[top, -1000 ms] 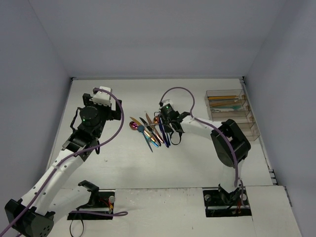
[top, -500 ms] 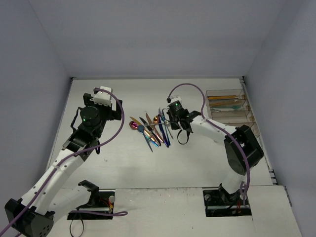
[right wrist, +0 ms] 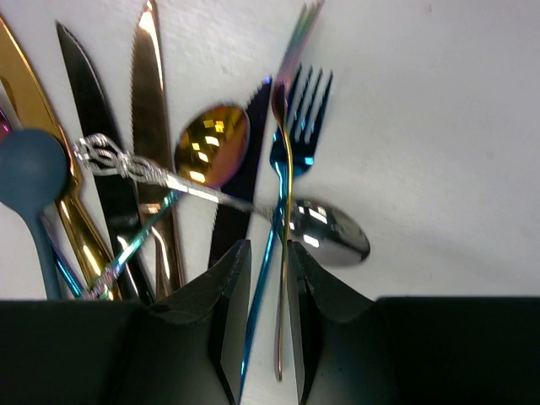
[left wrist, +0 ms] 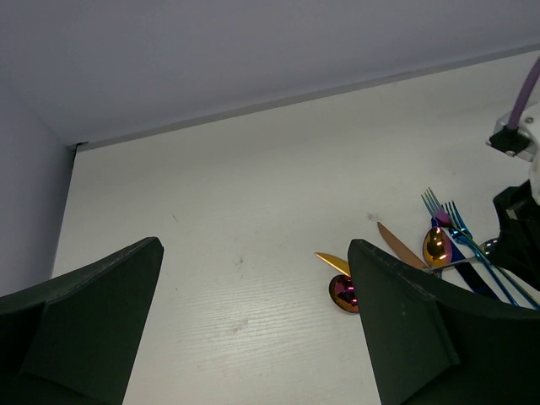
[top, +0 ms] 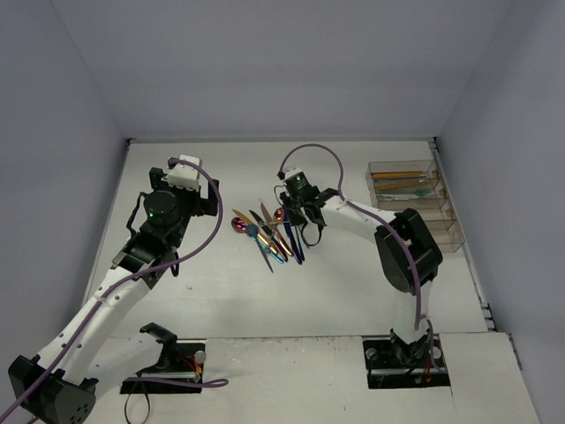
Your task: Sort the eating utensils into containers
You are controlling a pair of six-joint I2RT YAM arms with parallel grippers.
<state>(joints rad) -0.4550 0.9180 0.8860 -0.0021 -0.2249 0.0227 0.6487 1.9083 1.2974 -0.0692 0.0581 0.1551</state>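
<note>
The loose eating utensils [top: 274, 231] lie in a heap at mid-table. My right gripper [top: 297, 215] is down over the heap's right side. In the right wrist view its jaws [right wrist: 268, 278] stand a narrow gap apart around two handles, of a blue fork [right wrist: 297, 110] and of an iridescent gold-purple fork [right wrist: 287, 160] standing on edge against the right finger. A silver spoon [right wrist: 325, 232] lies crosswise under both. My left gripper [top: 201, 196] is wide open and empty [left wrist: 253, 253], raised left of the heap. The clear containers [top: 446, 231] stand at the right, with gold and teal utensils [top: 402, 181] in the far ones.
Left of the forks lie a gold spoon [right wrist: 211, 143], a rose-gold knife [right wrist: 150, 93], a black knife [right wrist: 84, 101], a gold knife [right wrist: 25, 76] and a teal spoon [right wrist: 29, 164]. A magenta spoon [left wrist: 342, 291] lies at the heap's left end. Walls enclose the table on three sides.
My right gripper has swung from the heap's near right side out to the right, then back left and farther away, over the fork handles. The left arm has not moved.
</note>
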